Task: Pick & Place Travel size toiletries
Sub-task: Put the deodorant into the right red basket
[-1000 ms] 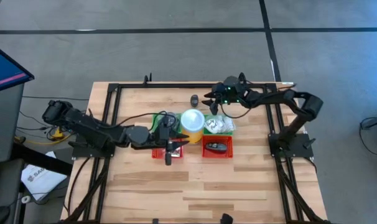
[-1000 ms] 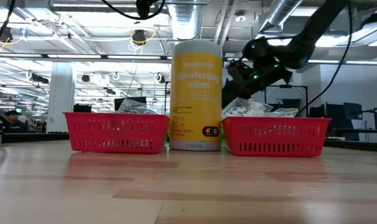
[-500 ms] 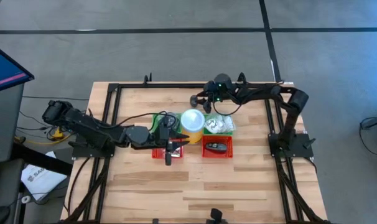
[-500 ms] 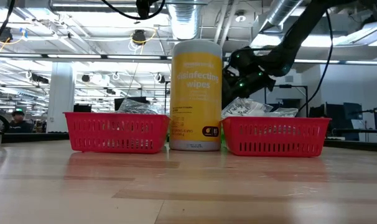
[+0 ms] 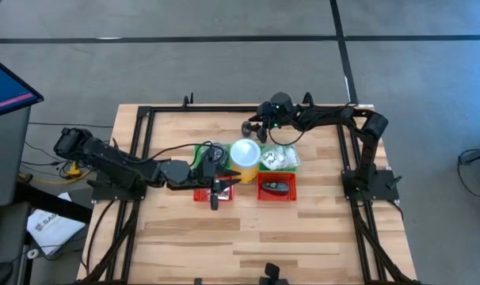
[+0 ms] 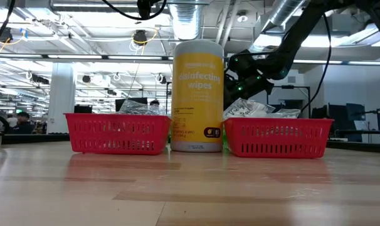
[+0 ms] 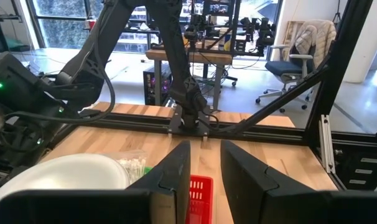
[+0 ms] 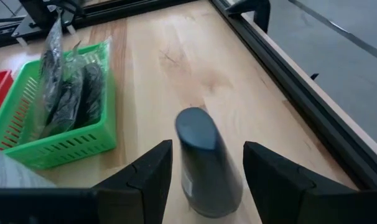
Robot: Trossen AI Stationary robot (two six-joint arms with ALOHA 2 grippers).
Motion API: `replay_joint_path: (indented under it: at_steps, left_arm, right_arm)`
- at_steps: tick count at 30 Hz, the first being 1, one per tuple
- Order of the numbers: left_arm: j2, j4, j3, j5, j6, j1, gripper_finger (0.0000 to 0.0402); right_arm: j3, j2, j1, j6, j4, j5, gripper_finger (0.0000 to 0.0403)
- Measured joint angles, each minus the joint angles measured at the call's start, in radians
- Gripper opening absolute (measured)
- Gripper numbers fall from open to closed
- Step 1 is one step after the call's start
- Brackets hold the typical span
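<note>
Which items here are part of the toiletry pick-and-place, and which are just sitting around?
Job in hand:
- small dark bottle, flanked by the open right end effector
- wrapped dark pads in a green tray
- white packets
- red trays, with the left end effector over one

Lying about:
- yellow wipes canister
- office chair beyond the table

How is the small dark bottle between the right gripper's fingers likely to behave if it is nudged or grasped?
The dark bottle stands upright and slim on bare table, so a sideways nudge would probably tip it. Its rounded body would likely roll. The right gripper, open around it, may slip on its smooth-looking sides.
</note>
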Motion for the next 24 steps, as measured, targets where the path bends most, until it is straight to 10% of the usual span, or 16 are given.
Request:
replay_joint_path:
  at_steps: [24]
  left_arm:
    - [0.0, 0.0, 0.0, 0.004, 0.0, 0.0, 0.0081]
  right_arm:
    - [0.159, 0.094, 0.024, -0.008, -0.162, -0.003, 0.0135]
